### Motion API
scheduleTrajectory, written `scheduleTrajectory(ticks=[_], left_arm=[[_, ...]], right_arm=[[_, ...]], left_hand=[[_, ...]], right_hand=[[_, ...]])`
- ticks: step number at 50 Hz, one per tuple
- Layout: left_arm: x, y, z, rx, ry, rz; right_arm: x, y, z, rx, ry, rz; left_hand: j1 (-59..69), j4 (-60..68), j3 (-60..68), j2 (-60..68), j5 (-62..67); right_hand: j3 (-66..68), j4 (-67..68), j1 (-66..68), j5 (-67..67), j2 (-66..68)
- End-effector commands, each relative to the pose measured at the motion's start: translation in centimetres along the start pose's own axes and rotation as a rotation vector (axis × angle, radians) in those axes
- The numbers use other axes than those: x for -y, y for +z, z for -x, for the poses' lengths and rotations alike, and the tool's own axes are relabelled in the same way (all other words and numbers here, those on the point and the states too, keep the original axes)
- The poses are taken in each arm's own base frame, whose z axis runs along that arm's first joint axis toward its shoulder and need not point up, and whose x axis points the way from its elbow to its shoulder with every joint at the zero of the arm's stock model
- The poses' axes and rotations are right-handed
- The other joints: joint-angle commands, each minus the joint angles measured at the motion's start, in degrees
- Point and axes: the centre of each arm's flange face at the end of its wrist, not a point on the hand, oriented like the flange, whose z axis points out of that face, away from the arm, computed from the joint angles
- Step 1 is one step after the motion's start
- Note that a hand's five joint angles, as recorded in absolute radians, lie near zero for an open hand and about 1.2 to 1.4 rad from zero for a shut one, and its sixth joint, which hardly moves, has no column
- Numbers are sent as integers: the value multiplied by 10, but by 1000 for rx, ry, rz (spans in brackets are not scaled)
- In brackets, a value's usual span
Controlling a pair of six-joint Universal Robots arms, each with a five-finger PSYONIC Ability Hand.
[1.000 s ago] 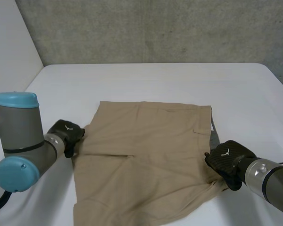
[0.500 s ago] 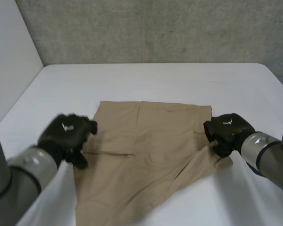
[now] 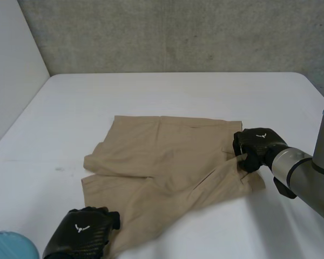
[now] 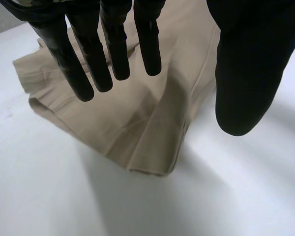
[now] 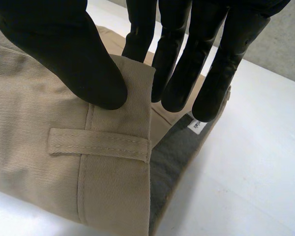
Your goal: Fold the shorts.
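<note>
The tan shorts lie rumpled in the middle of the white table, their near right side folded over on itself. My right hand is at their right edge. In the right wrist view its thumb and fingers pinch the waistband beside a belt loop, with the grey lining showing underneath. My left hand is at the near left corner of the shorts. In the left wrist view its fingers hang straight and apart above that corner, touching nothing.
A grey concrete wall stands behind the table's far edge, and a white panel stands along the table's left side. Bare white table surrounds the shorts on every side.
My left hand let go of the shorts' left edge and drew back to the near left corner. My right hand carried the waistband away from me, and the cloth buckled.
</note>
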Motion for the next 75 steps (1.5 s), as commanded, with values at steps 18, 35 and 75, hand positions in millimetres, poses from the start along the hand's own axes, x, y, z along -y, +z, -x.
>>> scheduleTrajectory(ticks=[18,35,75], left_arm=[[-7,34,1,49,44,49],[-2,32,5,58,77,31],[-16,39,-3,42,125,101]], right_arm=[[-6,-11,4,4,-11,14],[-3,-12,3,-1,-18,4],[-3,-11,2,-11,-56,-10]], left_hand=[[512,516,513,515,516],[189,192,189,191,192],[513,516,514,516,517]], right_hand=[[125,117,244,127,130],[125,117,244,127,130],[125,117,244,127,130]])
